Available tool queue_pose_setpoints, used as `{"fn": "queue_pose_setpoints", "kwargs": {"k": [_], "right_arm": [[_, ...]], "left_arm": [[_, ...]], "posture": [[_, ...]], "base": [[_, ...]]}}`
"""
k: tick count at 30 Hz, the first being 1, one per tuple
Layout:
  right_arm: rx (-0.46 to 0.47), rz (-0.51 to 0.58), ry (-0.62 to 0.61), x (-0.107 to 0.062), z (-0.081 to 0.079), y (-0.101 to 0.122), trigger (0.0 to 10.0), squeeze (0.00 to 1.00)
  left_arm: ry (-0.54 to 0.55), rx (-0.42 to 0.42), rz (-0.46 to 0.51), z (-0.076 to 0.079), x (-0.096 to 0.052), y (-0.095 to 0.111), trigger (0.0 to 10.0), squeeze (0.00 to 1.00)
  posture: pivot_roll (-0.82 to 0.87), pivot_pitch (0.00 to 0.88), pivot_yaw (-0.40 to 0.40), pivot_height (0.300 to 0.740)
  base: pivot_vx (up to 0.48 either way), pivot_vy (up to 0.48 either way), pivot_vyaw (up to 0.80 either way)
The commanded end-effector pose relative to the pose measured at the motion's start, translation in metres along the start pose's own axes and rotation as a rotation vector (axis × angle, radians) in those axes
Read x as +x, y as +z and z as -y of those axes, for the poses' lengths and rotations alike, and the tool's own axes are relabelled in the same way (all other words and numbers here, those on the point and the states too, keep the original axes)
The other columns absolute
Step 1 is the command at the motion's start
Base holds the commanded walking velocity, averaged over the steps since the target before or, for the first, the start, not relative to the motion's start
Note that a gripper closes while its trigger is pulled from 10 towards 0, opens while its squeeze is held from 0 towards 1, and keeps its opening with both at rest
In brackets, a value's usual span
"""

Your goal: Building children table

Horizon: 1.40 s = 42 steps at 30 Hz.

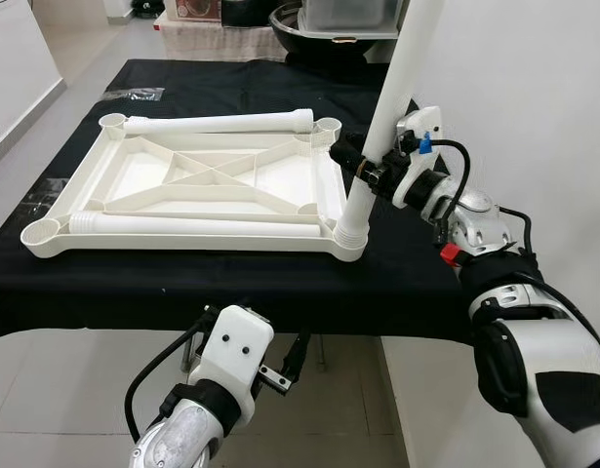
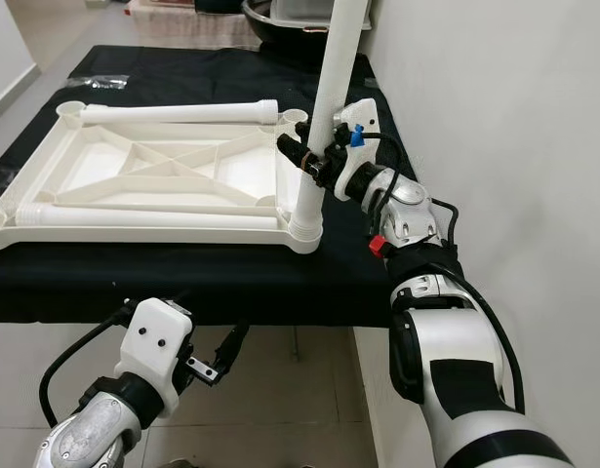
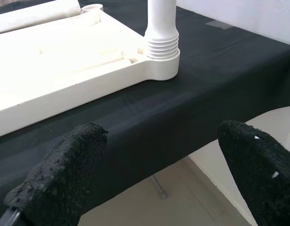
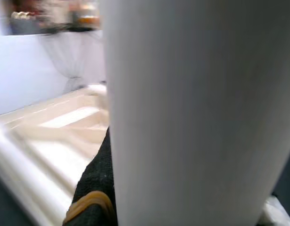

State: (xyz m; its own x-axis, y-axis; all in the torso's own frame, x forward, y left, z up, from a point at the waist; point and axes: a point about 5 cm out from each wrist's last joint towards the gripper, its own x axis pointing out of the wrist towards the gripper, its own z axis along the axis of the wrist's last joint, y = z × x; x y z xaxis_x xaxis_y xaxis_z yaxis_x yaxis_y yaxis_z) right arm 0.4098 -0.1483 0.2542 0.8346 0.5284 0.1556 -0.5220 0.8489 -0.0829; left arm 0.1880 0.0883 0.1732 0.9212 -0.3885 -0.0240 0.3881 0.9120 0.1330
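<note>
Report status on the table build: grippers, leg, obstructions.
Right gripper shut on upright leg, seated in tabletop near-right corner socket. Left gripper open, low, below table edge. Two legs lying on tabletop. Nothing in the way.

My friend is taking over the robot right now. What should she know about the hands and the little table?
Right hand: shut on the upright leg, which stands in the near right corner socket of the upside-down tabletop.
Left hand: open, idle below the edge of the black table.
Two more legs lie loose in the tabletop.
Done: one leg in place.
Left: three corner sockets still hold no upright leg.
</note>
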Motion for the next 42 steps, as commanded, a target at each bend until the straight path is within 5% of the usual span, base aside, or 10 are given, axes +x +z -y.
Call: {"fn": "queue_pose_setpoints", "kwargs": {"k": [1,9,18,21,32,42], "right_arm": [[0.007,-0.086,-0.139,-0.003,0.002,-0.019,10.0,0.0],[0.051,-0.069,-0.335,0.001,-0.005,-0.021,10.0,0.0],[-0.007,-0.05,-0.651,0.004,-0.022,-0.025,10.0,0.0],[0.025,-0.143,-0.896,0.011,-0.039,-0.031,10.0,0.0],[0.06,-0.185,-1.323,0.012,-0.069,-0.023,10.0,0.0],[0.105,-0.164,-1.459,0.022,-0.088,-0.002,10.0,0.0]], "left_arm": [[0.007,-0.001,-0.012,-0.001,0.001,-0.004,10.0,0.0],[0.024,0.011,-0.01,-0.008,0.003,-0.005,10.0,0.0],[0.043,0.029,-0.01,-0.012,0.005,-0.006,10.0,0.0],[0.052,0.036,-0.012,-0.015,0.005,-0.007,10.0,0.0],[0.045,0.019,-0.016,-0.009,0.004,-0.01,10.0,0.0],[0.045,0.014,-0.017,-0.007,0.003,-0.01,10.0,0.0]], "posture": [[0.13,0.169,-0.081,0.74],[0.12,0.169,-0.082,0.74],[0.14,0.163,-0.082,0.74],[0.13,0.162,-0.084,0.74],[0.14,0.171,-0.09,0.74],[0.18,0.181,-0.11,0.74]], "base": [[0.0,0.0,0.0],[0.0,0.0,0.0],[0.0,0.0,0.0],[0.0,0.0,0.0],[0.0,0.0,0.0],[0.0,0.0,0.0]]}}
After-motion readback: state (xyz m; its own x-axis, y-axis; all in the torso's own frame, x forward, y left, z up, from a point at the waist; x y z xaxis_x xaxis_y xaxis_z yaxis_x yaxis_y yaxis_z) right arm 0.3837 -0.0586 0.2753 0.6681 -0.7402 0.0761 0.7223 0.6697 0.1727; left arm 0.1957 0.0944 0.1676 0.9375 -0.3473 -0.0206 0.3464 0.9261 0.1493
